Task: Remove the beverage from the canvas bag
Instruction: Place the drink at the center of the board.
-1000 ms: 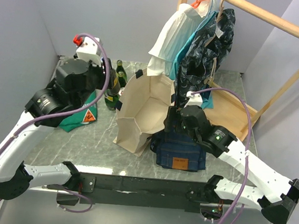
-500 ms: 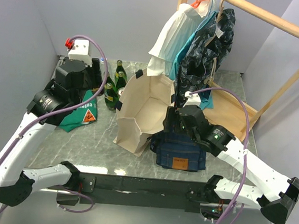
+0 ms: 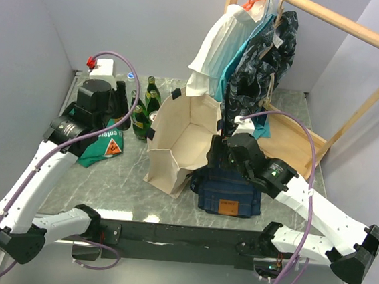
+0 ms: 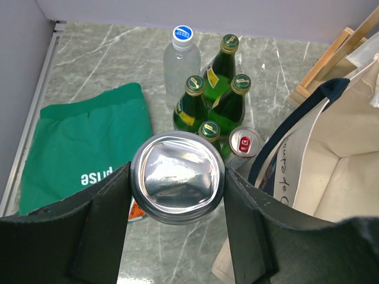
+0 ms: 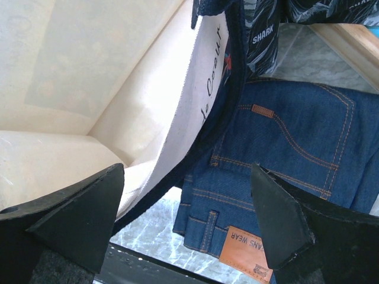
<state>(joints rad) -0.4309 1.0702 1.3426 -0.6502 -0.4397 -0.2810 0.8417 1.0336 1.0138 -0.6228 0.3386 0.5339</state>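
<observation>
The cream canvas bag [image 3: 179, 141] stands open at the table's middle, with navy straps. My left gripper [image 3: 121, 98] is left of the bag and the bottles, and shut on a silver beverage can [image 4: 177, 176]. I see the can's round end between my fingers [image 4: 109, 201]. My right gripper [image 3: 216, 159] is open at the bag's right side. In the right wrist view [image 5: 186, 177] the bag's wall and navy strap [image 5: 222, 118] run between its jaws, untouched. The bag's inside [image 5: 71, 89] looks bare where I see it.
Several green glass bottles [image 4: 192, 106], a clear water bottle [image 4: 181, 56] and a red-tabbed can [image 4: 244, 144] stand left of the bag. A green printed cloth [image 4: 83, 154] lies at the left. Folded blue jeans [image 3: 228, 189] lie right of the bag. A wooden rack [image 3: 348, 26] with hanging clothes [image 3: 252, 47] stands behind.
My left arm has moved left and back, away from the bag, with the can in its gripper. The right arm has not moved.
</observation>
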